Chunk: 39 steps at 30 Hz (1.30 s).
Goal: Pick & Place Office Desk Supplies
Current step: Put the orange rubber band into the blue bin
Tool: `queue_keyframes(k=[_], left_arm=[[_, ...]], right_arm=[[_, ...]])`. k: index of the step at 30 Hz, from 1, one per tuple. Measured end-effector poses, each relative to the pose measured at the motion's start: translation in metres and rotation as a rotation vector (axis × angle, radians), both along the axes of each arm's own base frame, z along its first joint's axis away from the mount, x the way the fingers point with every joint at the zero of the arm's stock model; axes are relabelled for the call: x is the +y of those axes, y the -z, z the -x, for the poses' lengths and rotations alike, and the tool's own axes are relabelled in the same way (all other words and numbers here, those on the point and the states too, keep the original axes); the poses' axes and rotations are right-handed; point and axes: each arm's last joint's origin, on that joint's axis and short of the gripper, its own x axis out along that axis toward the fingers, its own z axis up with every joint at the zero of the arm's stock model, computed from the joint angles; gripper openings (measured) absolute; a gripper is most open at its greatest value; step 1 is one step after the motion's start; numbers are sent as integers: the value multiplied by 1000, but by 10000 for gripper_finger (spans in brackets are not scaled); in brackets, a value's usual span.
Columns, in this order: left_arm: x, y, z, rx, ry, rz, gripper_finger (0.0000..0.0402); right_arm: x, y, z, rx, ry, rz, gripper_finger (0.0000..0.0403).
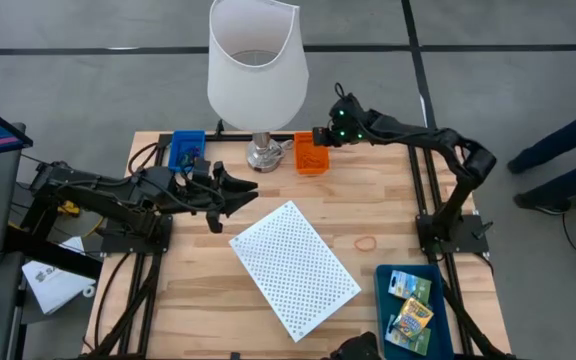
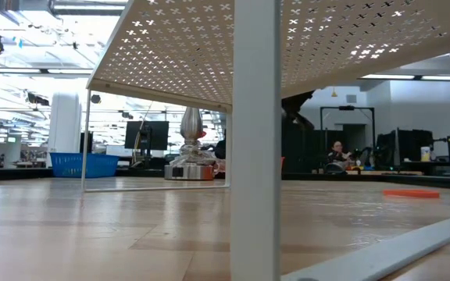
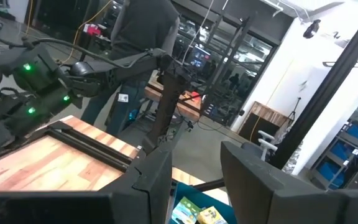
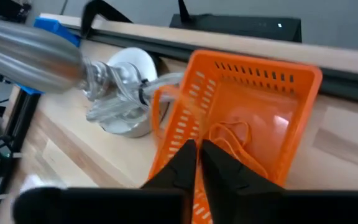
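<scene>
Tabletop's orange basket (image 4: 247, 118) of rubber bands (image 4: 232, 140) sits under right end effector (image 4: 197, 155).

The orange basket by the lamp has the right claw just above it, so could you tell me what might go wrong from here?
1. The right claw, nearly shut, hangs over the orange basket holding rubber bands; a thin band could cling to a finger and be dragged out.
2. The lamp stands right beside the basket, so a sideways move might knock its base.
3. One rubber band lies flat on the table, hard to pinch.
</scene>
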Motion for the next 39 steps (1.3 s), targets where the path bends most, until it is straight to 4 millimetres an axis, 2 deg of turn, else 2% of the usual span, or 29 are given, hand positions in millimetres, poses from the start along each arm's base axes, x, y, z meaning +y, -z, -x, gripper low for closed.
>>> queue_keyframes(k=[10, 14, 17, 20, 23, 33, 39], left_arm=[[0, 0, 0, 1, 0, -8, 131], [0, 0, 0, 3, -2, -27, 131], [0, 0, 0, 4, -2, -33, 131], [0, 0, 0, 4, -1, -33, 131], [0, 0, 0, 3, 1, -32, 131], [-6, -2, 1, -18, 31, -26, 131], [-7, -4, 2, -42, 35, -17, 131]], right_arm=[[4, -13, 8, -3, -21, 2, 160], [11, -28, 16, -3, -43, 31, 208], [15, -42, 22, -15, -40, 77, 229], [14, -51, 23, -56, -21, 116, 233], [10, -49, 24, -66, -8, 100, 226], [9, -11, -8, -62, -68, 32, 205], [6, 11, -12, -9, -67, -21, 205]])
